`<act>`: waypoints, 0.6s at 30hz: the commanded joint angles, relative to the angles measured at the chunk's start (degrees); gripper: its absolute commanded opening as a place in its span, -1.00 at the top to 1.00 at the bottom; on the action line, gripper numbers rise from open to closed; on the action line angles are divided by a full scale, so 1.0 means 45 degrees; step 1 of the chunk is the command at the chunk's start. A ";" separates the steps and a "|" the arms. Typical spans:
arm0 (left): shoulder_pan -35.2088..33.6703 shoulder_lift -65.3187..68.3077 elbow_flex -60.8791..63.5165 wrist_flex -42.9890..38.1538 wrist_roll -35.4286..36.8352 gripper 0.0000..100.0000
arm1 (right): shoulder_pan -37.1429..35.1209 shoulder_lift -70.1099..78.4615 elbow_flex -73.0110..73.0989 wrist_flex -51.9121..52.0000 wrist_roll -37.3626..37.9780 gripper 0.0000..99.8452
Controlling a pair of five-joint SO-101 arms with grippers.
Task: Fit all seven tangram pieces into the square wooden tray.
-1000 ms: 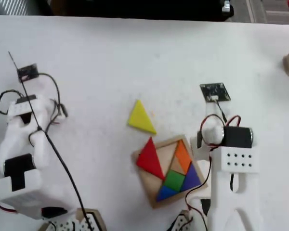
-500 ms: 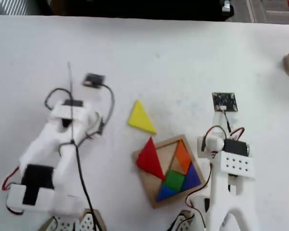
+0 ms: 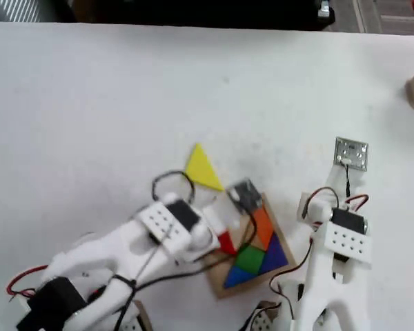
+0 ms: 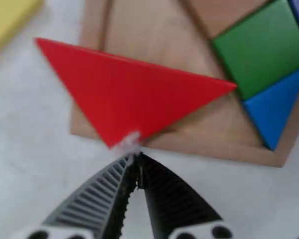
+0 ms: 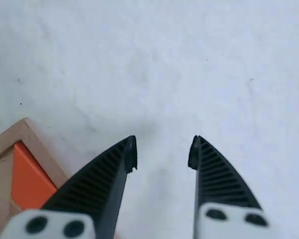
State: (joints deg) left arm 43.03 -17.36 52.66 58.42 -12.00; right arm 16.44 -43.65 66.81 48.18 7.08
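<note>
Red triangle (image 4: 134, 97) lies partly over the tray (image 4: 204, 149) rim. The left claw (image 4: 136, 167), clenched on nothing, should push its corner slowly inward; right claw (image 5: 162, 149) is released

No writing, number or sign can be read in any view. The small circuit board (image 3: 351, 153) wired to the right arm may carry printed markings, but they are too small to make out.
</note>
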 commanded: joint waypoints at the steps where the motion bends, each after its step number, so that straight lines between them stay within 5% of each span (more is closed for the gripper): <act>1: 0.0869 -0.0557 0.0625 -0.0586 -0.0117 0.95 | 0.0107 -0.0205 -0.0059 -0.0225 -0.0156 0.65; 5: 0.0987 -0.0557 0.0703 -0.0527 -0.1270 0.95 | 0.0088 -0.0205 -0.0059 -0.0283 -0.0156 0.65; 18: 0.3487 -0.0674 0.0586 -0.0567 -0.1309 0.96 | -0.0654 -0.0205 -0.0078 -0.0244 -0.0156 0.65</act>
State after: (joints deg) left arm 57.10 -17.98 56.09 56.92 -17.27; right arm 14.86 -43.65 66.81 48.18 6.81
